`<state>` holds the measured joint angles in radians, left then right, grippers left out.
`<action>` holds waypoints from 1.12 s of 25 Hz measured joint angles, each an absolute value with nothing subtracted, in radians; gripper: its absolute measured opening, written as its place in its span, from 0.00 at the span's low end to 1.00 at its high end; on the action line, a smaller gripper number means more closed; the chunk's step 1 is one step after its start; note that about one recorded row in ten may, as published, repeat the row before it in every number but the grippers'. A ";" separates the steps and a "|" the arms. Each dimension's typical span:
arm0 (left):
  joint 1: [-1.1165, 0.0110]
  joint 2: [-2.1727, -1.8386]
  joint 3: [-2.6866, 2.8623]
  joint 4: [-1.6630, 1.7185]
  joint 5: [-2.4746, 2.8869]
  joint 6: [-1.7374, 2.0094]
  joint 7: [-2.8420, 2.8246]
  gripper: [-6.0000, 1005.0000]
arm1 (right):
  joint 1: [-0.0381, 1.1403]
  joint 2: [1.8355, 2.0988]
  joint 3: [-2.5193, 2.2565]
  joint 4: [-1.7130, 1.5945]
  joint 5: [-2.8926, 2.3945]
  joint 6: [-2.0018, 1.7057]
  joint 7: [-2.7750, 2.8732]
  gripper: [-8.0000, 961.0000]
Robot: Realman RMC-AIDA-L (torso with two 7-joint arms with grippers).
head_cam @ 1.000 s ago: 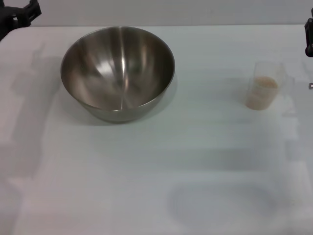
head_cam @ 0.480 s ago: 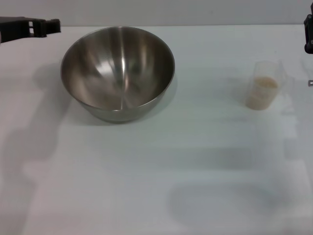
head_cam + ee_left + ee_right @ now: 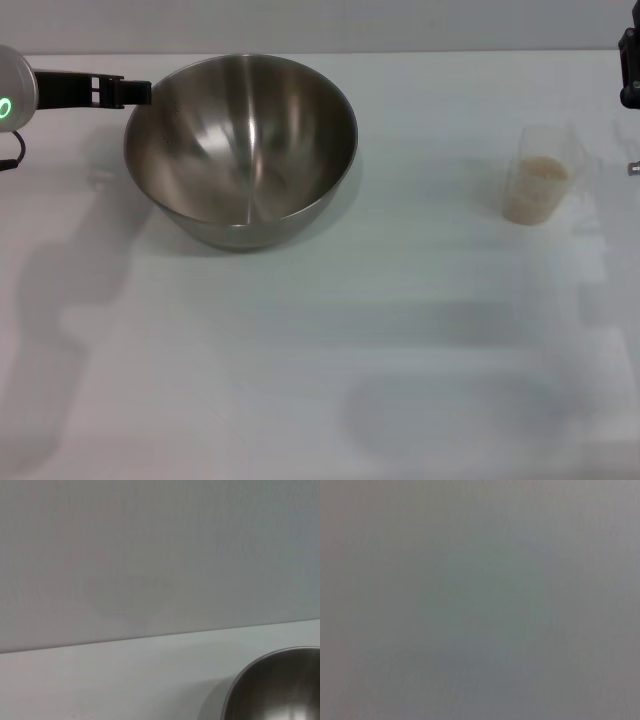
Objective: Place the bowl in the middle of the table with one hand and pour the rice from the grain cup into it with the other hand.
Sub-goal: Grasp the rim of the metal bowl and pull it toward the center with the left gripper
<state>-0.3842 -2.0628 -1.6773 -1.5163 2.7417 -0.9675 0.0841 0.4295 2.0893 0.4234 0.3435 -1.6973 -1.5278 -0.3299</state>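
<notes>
A: Head view first. Bowl (image 3: 240, 148) sits on the table (image 3: 330, 340), left of ctr, upright, nothing in it. Left gripper (image 3: 138, 92) is level w/ the rim at the bowl's left side, tips at or just touching the edge; can't tell which.

B: Jaw state?

A: Seen side-on as one dark bar, so can't tell if wide or narrow. Grain cup (image 3: 540, 187) stands well apart on the right, rice (image 3: 538, 190) filling the lower part. Right gripper (image 3: 630, 68) is a sliver at the far right edge, parked above and behind the cup; jaws not readable either.

B: Left wrist view?

A: Only the bowl's rim (image 3: 280, 685) at one corner, w/ table (image 3: 100, 680) and blank wall behind. No fingers shown.

B: Right wrist view?

A: Plain grey, nothing to use.

B: So, procedure for the grab?

A: My read: straddle the rim wall, one finger inside, one outside, seat deep before closing. Steel is slick and the wall curves, so a shallow pinch may slip. Then slide or lift low toward ctr, keeping it level, and stop clear of the cup.
</notes>
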 joint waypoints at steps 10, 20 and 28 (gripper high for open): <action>-0.394 -2.065 -1.664 -1.476 2.740 -0.955 0.090 0.73 | 0.433 2.089 0.423 0.344 -1.698 -1.529 -0.334 0.57; -0.438 -2.067 -1.630 -1.388 2.718 -0.937 0.095 0.72 | 0.438 2.089 0.423 0.353 -1.698 -1.529 -0.379 0.57; -0.468 -2.063 -1.637 -1.309 2.719 -0.905 0.096 0.72 | 0.437 2.089 0.423 0.353 -1.698 -1.529 -0.370 0.57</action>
<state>-0.4680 -2.0633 -1.6367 -1.3093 2.7186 -0.9053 0.0961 0.4371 2.0893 0.4233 0.3528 -1.6982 -1.5289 -0.3698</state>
